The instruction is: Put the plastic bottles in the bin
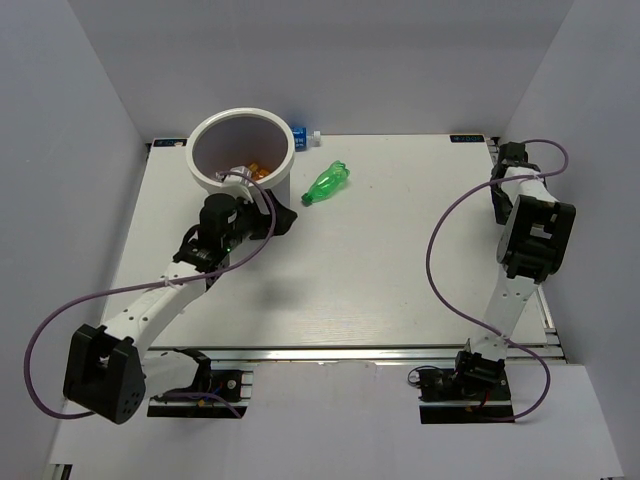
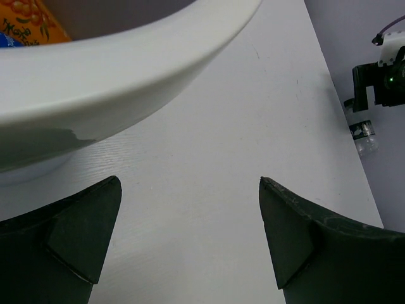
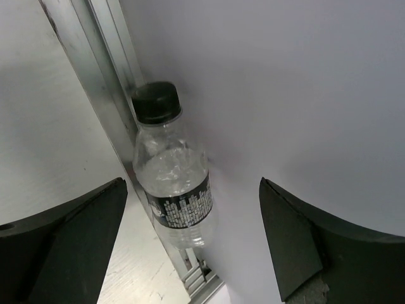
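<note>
L arm [image 1: 150,305] & R arm [image 1: 512,290]: white links, black joint housings [image 1: 100,372]. Purple cable [image 1: 432,250] loops off each. Black base plates [image 1: 465,395] w/ wiring. Dark grey matte fingers [image 2: 82,240], wedge-shaped, scuffed edges.

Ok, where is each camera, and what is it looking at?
Top external: high behind the robot, looking down at the table, bin and green bottle; left arm and right arm show.
Left wrist: on the left arm, facing the bin's rim past its open jaws.
Right wrist: on the right arm, facing a clear bottle by the table's edge rail, between open jaws.
Shared: the top and left wrist views both show the bin.
</note>
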Controlling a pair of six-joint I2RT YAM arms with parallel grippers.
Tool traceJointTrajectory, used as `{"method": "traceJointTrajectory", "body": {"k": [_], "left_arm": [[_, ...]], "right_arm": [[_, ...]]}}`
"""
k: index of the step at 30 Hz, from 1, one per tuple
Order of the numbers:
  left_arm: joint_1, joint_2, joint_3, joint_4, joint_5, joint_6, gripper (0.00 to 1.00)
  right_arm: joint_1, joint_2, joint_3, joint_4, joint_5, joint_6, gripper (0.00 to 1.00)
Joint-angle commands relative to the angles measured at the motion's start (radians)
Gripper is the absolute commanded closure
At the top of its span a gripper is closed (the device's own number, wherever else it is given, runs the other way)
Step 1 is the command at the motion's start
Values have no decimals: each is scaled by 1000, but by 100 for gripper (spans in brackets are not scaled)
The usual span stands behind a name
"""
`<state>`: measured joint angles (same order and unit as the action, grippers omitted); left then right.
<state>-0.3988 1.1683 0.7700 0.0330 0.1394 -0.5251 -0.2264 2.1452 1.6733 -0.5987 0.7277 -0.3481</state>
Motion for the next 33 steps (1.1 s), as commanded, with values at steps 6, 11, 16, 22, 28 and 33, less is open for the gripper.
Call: {"method": "traceJointTrajectory", "body": {"k": [6, 11, 16, 22, 28, 33], "left_arm": [[-6, 34, 52, 77, 19, 11, 2], [-6, 57, 57, 76, 9, 16, 2], [-5, 50, 54, 62, -15, 20, 2], [-6, 36, 48, 65, -20, 19, 2], [-6, 25, 46, 57, -32, 14, 2], [-5, 8, 41, 64, -43, 4, 2]], "right_arm": [[-37, -11, -41, -72, -53, 75, 11], [-53, -1, -64, -96, -57, 98, 11], [-70, 56, -50, -141, -13, 133, 15], [-97, 70, -21, -144, -8, 164, 18], [-110, 84, 19, -184, -47, 184, 58], [-113, 87, 42, -214, -94, 181, 96]]}}
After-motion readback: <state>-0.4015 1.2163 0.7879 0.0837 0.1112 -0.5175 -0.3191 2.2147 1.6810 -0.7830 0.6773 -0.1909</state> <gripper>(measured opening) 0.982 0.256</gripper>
